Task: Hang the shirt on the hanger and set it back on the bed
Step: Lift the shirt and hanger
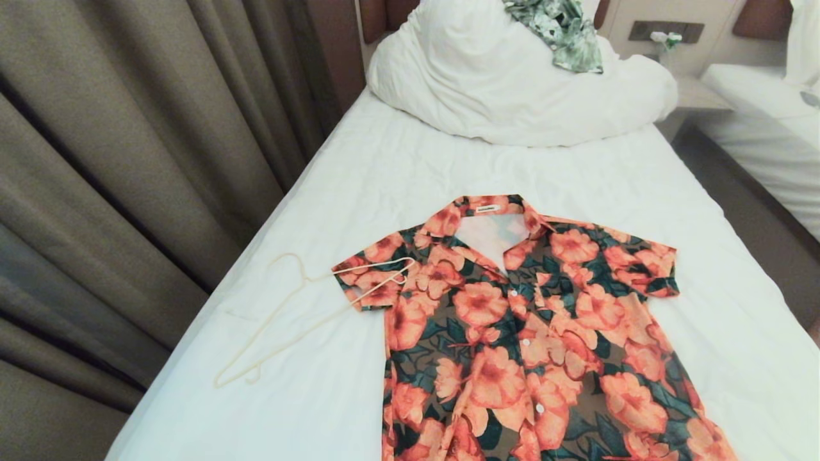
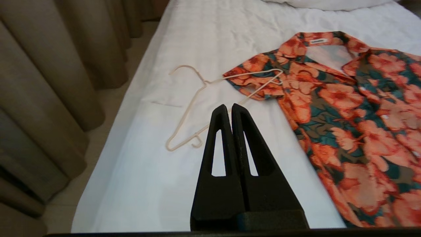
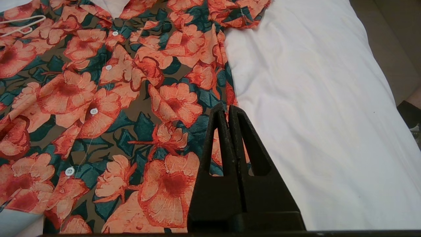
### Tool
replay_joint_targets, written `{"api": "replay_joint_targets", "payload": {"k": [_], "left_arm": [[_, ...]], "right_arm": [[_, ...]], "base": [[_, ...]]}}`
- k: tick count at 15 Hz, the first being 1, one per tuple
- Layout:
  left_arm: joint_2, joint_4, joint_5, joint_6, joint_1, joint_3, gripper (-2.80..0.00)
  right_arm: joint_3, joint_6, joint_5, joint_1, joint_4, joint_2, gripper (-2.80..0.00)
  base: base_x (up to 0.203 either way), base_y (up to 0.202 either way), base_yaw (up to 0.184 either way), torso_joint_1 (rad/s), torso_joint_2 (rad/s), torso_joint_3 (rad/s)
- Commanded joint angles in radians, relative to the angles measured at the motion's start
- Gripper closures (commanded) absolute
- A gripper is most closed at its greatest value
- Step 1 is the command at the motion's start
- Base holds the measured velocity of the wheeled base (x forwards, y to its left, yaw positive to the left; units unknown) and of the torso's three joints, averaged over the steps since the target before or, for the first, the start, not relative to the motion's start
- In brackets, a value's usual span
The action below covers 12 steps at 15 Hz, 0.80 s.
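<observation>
First, free the hanger (image 1: 306, 318) on the bed (image 1: 359, 192): open the clenched, empty left gripper (image 2: 229, 106) above it, pinch near the neck, slide its tip off the sleeve. Shirt (image 1: 532, 333) flat, buttoned, collar open, orange flowers on green-brown. Right gripper (image 3: 226, 108) clenched, empty, over the shirt's right edge.

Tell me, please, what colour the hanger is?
Cream-white hanger, clearest in the left wrist view.

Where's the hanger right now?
In the head view the hanger lies flat on the bed, left of the shirt, one end resting on the shirt's sleeve on the curtain side.
</observation>
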Motion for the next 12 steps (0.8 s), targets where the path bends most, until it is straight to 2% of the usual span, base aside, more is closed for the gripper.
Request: {"api": "replay_joint_targets", "payload": {"k": [1,3,7,10,11,12], "left_arm": [[0.111,0.003,-0.013,-0.005,-0.003,-0.047,0.00],[0.236,0.005,-0.039,-0.047,-0.037,-0.104,0.00],[0.541,0.006,-0.052,-0.165,-0.174,-0.257,0.00],[0.757,0.006,-0.089,-0.190,-0.196,-0.403,0.00],[0.821,0.007,-0.122,-0.191,-0.186,-0.453,0.00],[0.876,0.009,-0.182,-0.190,-0.154,-0.498,0.00]], "right_arm": [[0.002,0.000,0.000,0.001,0.000,-0.001,0.00],[0.002,0.000,0.000,-0.001,0.000,-0.001,0.00],[0.002,0.000,0.000,0.001,0.000,-0.001,0.00],[0.002,0.000,0.000,0.001,0.000,-0.001,0.00],[0.002,0.000,0.000,0.000,0.000,-0.001,0.00],[0.002,0.000,0.000,0.000,0.000,-0.001,0.00]], "base": [[0.000,0.000,0.000,0.000,0.00,0.000],[0.000,0.000,0.000,0.000,0.00,0.000],[0.000,0.000,0.000,0.000,0.00,0.000],[0.000,0.000,0.000,0.000,0.00,0.000],[0.000,0.000,0.000,0.000,0.00,0.000],[0.000,0.000,0.000,0.000,0.00,0.000]]}}
